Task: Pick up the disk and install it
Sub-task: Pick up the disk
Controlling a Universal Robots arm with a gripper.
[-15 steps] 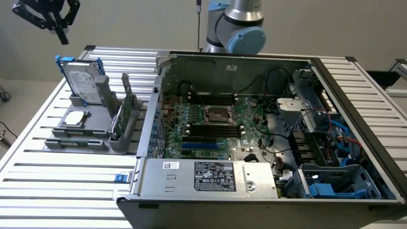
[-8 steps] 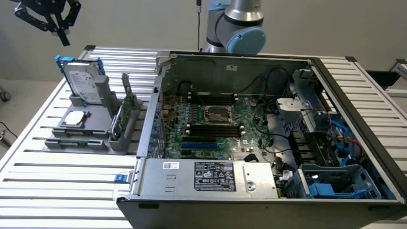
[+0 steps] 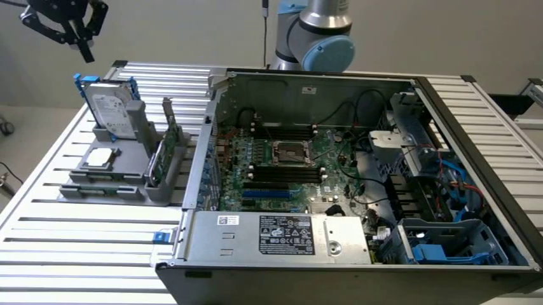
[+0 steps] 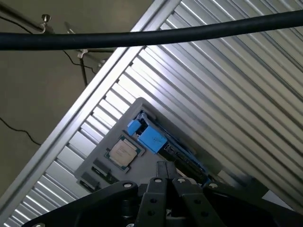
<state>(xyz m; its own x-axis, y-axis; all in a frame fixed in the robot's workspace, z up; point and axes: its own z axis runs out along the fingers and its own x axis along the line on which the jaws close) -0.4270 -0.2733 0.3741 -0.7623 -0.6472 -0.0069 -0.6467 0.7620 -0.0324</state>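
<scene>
The disk is a silver-grey drive with a white label in a blue carrier. It stands upright on edge in a grey holder on the slatted table, at the exterior view's left. My gripper hangs above and slightly behind it, well clear, its fingers shut with nothing between them. In the wrist view the disk's blue carrier edge lies just beyond my shut fingertips.
A small square silver chip and a green circuit card sit in the same holder. The open computer case fills the table's middle and right, with blue-fitted drive bays at its near right. A black cable crosses the wrist view.
</scene>
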